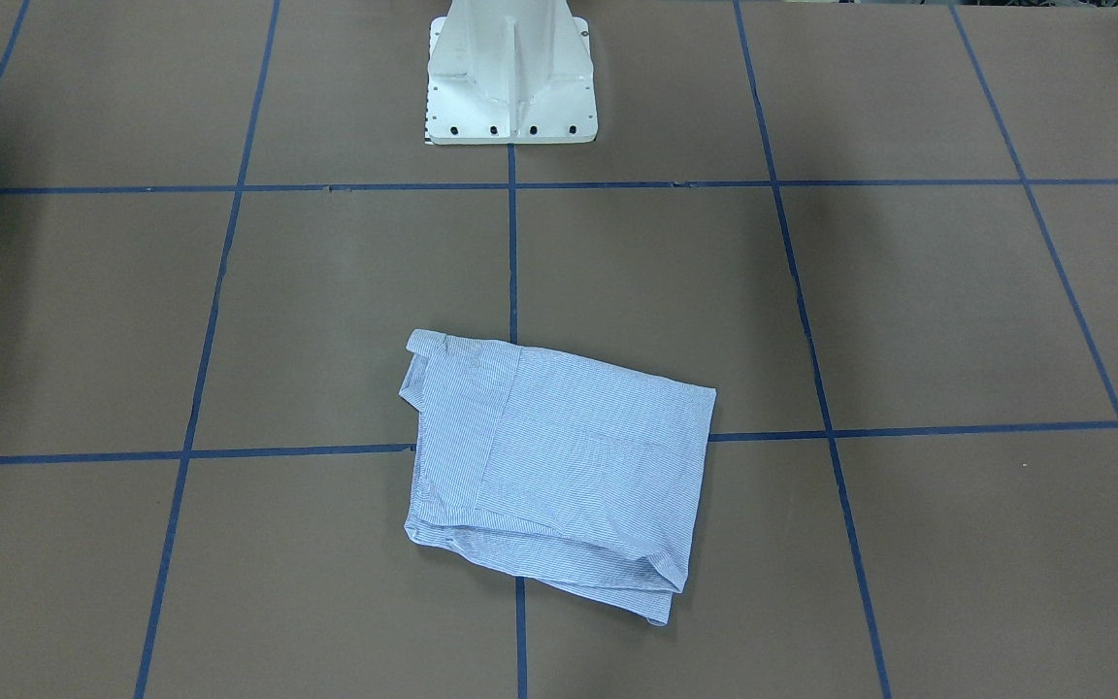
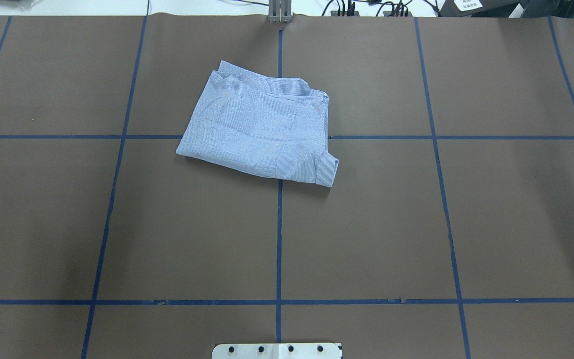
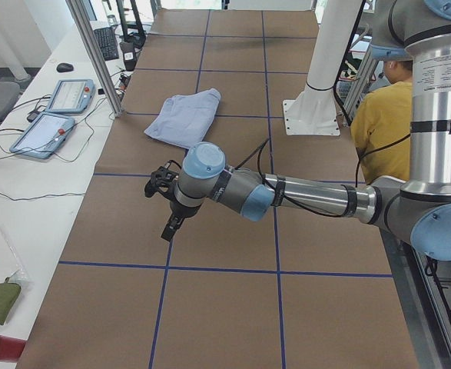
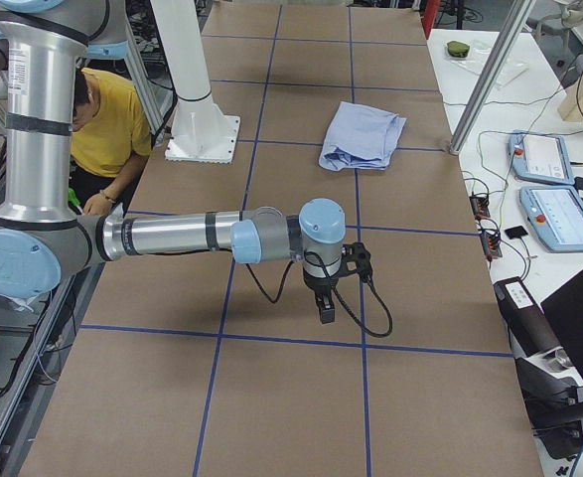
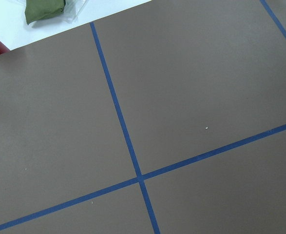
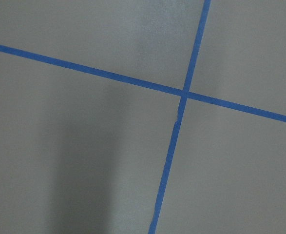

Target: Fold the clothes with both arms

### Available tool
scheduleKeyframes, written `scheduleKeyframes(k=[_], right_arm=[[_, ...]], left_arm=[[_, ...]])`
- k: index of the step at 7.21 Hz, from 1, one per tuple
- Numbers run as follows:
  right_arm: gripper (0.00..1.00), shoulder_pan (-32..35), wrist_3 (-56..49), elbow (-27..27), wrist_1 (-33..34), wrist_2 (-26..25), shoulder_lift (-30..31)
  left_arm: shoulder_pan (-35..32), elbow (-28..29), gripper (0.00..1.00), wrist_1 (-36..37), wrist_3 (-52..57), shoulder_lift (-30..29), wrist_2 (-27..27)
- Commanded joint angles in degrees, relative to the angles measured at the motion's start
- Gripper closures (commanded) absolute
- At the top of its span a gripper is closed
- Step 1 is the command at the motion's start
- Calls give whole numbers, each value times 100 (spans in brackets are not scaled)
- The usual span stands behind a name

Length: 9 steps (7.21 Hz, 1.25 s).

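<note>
The clothes are one light blue-and-white striped shirt (image 1: 559,466), lying folded into a rough rectangle on the brown table, on the side away from the robot's base (image 2: 259,129). It also shows small in both side views, as the shirt (image 3: 183,117) and the shirt (image 4: 363,136). My left gripper (image 3: 170,227) hangs over bare table well short of it. My right gripper (image 4: 326,310) does the same at the other end. Both show only in side views, so I cannot tell whether they are open or shut. Both wrist views hold mostly table and blue tape.
The white pedestal base (image 1: 510,87) stands at the table's robot-side edge. Teach pendants (image 3: 52,115) and cables lie on the white bench beyond the shirt. A person in a yellow top (image 4: 107,119) sits behind the base. A green pouch (image 5: 45,9) lies off the table's corner.
</note>
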State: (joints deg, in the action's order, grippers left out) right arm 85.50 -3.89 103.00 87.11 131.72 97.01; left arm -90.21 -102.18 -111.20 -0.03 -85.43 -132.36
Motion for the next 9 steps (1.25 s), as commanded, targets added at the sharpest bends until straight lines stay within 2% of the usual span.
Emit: scheduleKeyframes(k=[1, 2, 9], right_arm=[[0, 1, 2, 1, -9, 3, -7], [0, 2, 2, 27, -1, 20, -7], [0, -7, 10, -8, -9, 11, -77]], left_arm=[[3, -30, 1, 2, 12, 9, -104], [3, -4, 1, 2, -5, 9, -288], [21, 31, 1, -24, -6, 0, -290]])
